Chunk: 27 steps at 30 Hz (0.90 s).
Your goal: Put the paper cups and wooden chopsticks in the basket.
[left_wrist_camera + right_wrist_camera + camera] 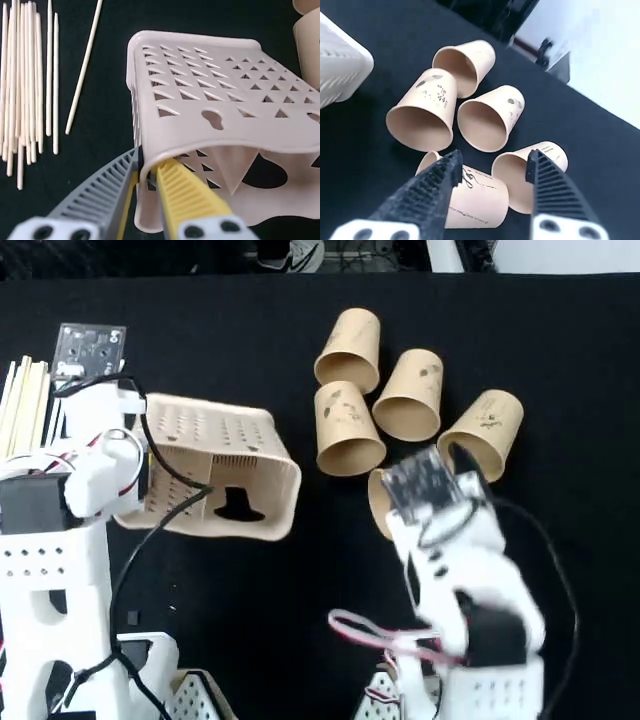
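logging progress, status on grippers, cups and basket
Left gripper shut on basket wall. Right gripper open over a lying paper cup. Chopsticks lie beside basket. Nothing blocking.

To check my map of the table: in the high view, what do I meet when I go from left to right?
wooden chopsticks → basket → paper cups

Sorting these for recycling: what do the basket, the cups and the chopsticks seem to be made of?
The basket looks like moulded beige plastic, smooth with a slight sheen and cut-out triangles. The cups look like matte tan paper, thin-walled. The chopsticks look like pale bare wood, perhaps bamboo, matte and unvarnished.
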Motion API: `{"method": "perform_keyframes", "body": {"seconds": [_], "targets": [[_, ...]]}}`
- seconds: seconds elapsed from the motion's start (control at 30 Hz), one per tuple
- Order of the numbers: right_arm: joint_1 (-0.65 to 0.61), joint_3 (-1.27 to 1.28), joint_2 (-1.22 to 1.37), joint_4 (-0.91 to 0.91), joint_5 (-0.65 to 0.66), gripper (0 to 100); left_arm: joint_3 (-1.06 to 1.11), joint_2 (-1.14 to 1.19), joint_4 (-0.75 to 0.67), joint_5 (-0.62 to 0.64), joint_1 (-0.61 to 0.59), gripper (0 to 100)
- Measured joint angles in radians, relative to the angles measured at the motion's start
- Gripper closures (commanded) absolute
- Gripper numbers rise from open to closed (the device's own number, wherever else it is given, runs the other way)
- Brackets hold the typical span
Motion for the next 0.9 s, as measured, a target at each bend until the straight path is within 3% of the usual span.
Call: {"method": "perform_keyframes", "body": {"seconds": [0.2, 0.33, 0.6, 0.73, 0.9], "targets": [[-0.049, -0.250, 0.479, -0.014, 0.114, 66.2, 0.000, 0.081, 0.006, 0.106, -0.002, 76], [-0.118, -0.276, 0.664, -0.098, 0.184, 66.2, -0.017, 0.232, 0.006, 0.120, -0.002, 74], [-0.169, -0.264, 0.778, -0.172, 0.311, 66.2, -0.252, 0.595, 0.011, 0.155, -0.103, 74], [-0.170, -0.170, 0.807, -0.310, 0.322, 66.2, -0.411, 0.741, 0.006, 0.155, -0.120, 74], [-0.169, -0.078, 0.848, -0.496, 0.324, 66.2, -0.631, 0.867, 0.126, 0.155, -0.120, 74]]}}
